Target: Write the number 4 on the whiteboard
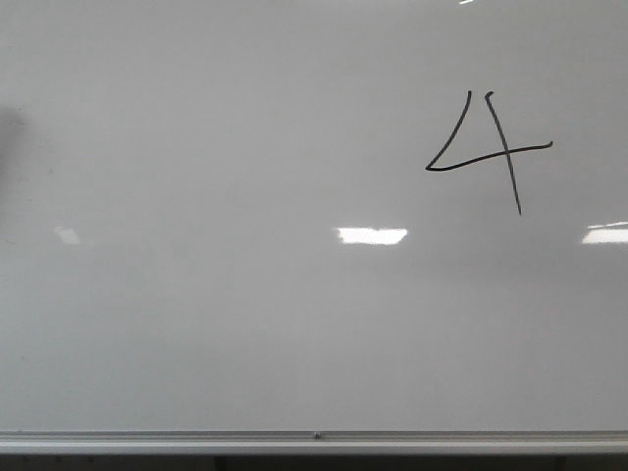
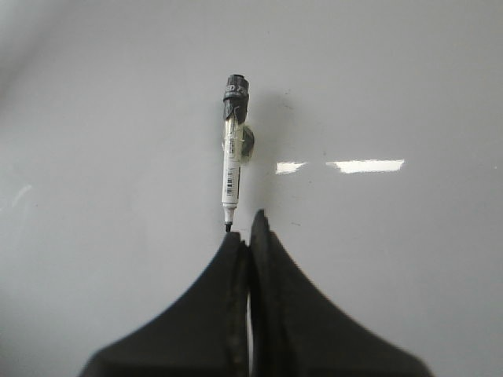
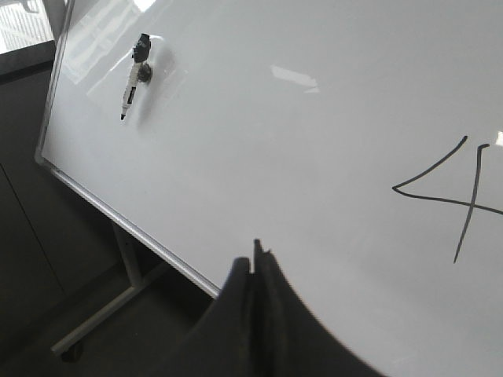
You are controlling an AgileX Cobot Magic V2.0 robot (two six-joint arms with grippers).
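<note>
Black ink already forms the number 4 (image 1: 489, 152) at the upper right of the whiteboard (image 1: 245, 324), so writing looks finished. The marker (image 2: 233, 157) hangs on the board, and left gripper (image 2: 248, 232) and right gripper (image 3: 259, 255) are both closed, empty.

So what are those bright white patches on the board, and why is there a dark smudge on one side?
Front view: the patches are lamp glare on the glossy whiteboard, not ink like the number 4; the dark smudge at the left edge looks like a blurry shadow. Left wrist view: more glare beside the marker.
</note>
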